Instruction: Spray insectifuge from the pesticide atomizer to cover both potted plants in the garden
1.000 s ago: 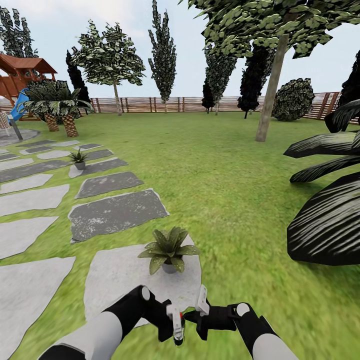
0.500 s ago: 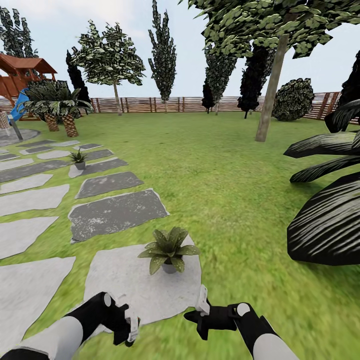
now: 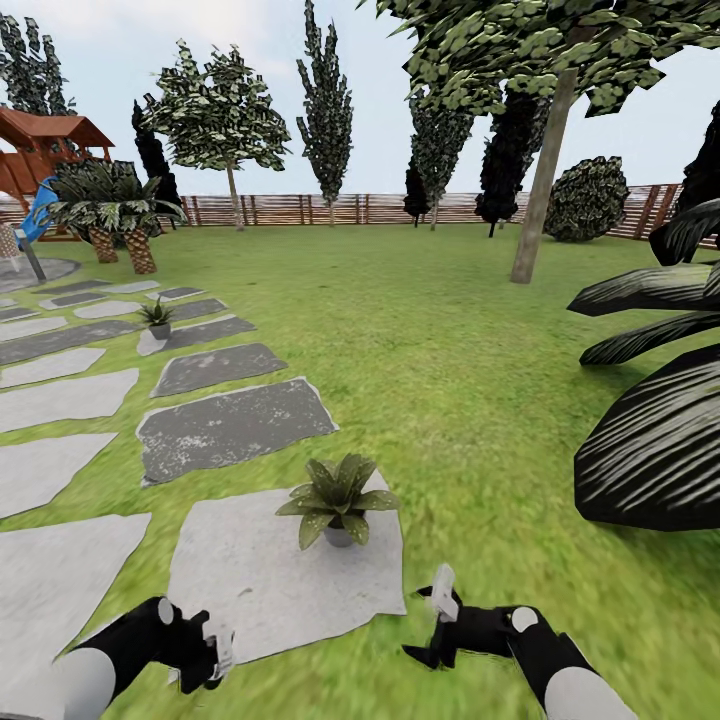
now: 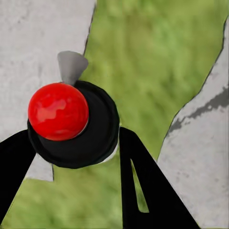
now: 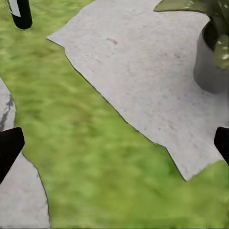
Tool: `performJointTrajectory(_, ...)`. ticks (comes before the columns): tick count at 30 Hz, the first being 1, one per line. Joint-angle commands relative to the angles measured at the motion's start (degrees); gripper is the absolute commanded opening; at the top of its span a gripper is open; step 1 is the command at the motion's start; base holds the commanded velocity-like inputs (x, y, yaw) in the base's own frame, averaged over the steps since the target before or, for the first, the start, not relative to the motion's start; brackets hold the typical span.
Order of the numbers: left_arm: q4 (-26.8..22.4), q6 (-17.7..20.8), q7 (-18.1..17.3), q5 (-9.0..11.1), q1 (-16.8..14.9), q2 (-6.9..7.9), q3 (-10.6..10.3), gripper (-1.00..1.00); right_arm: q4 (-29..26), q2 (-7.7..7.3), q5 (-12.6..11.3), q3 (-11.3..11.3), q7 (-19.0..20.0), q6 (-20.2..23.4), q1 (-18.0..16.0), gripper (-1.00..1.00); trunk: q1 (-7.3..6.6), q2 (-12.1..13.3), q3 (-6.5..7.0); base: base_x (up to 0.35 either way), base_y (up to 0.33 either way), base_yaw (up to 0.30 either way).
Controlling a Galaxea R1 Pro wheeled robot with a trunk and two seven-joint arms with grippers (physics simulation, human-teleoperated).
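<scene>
1. Left end effector point(image 4: 76, 157) is clamped on the pesticide atomizer point(image 4: 71, 124); right end effector point(image 3: 437, 625) is spread and carries nothing.
2. Nearest potted plant point(image 3: 338, 500) stands on a pale stepping stone point(image 3: 260, 580), just ahead between both arms.
3. Recommended: aim the nozzle squarely at the rosette, then sweep the spray across every leaf.

A green lawn point(image 3: 420, 330) is set with flat grey stepping stones point(image 3: 235, 428), and two small potted plants point(image 3: 338, 499) stand on separate stones.

The head view looks forward over the garden's pale stepping stone point(image 3: 260, 580); both wrist views look closely down onto it.
</scene>
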Motion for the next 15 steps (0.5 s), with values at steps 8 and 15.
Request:
performJointTrajectory(8,5.3,-5.4,23.6,38.0,2.0,-0.54,1.9,-1.00,8.2,-6.32,-1.4,-0.7,-37.3,-0.8,2.0,1.00,-0.01,0.0,-0.06,0.000,0.000,0.000)
performJointTrajectory(15,5.6,-20.4,39.2,53.4,11.3,-0.59,1.9,-1.00,9.0,-6.41,-24.8,-1.2,-55.6,-20.0,13.9,1.00,-0.01,0.0,-0.06,0.000,0.000,0.000)
